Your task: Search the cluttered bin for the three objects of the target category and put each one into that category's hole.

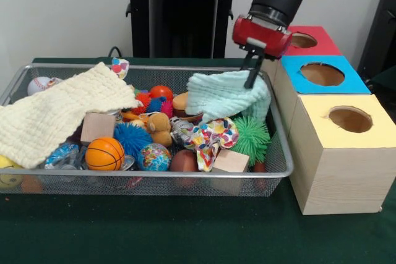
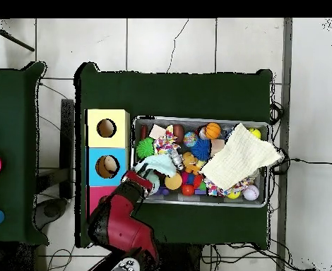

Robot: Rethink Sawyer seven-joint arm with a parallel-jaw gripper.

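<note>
A wire basket point(image 1: 279, 153) full of toys is set on the green counter point(image 1: 154, 233), with three boxes standing in a row just beside it: a yellow-topped box point(image 1: 344, 129), a blue-topped box point(image 1: 322, 75) and a red-topped box point(image 1: 306, 40), each with a round hole in its top. The tool point(image 1: 252, 75) is seen clenched on a pale mint cloth point(image 1: 226, 94), which is gripped at its upper edge and hangs lifted above the basket's end nearest the boxes, its lower folds hanging behind a green spiky ball point(image 1: 252, 137). A second, cream cloth point(image 1: 52, 112) is spread across the other end of the basket and spills over the rim. A patterned cloth point(image 1: 213, 135) lies crumpled among the toys in the middle. Around it are found an orange basketball point(image 1: 104, 153), a blue spiky ball point(image 1: 131, 137), a globe-printed ball point(image 1: 153, 157), two wooden blocks point(image 1: 97, 127) and a baseball point(image 1: 39, 84) at the far corner. In the overhead view, the mint cloth point(image 2: 157, 165) is held near the blue-topped box point(image 2: 107, 166).
</note>
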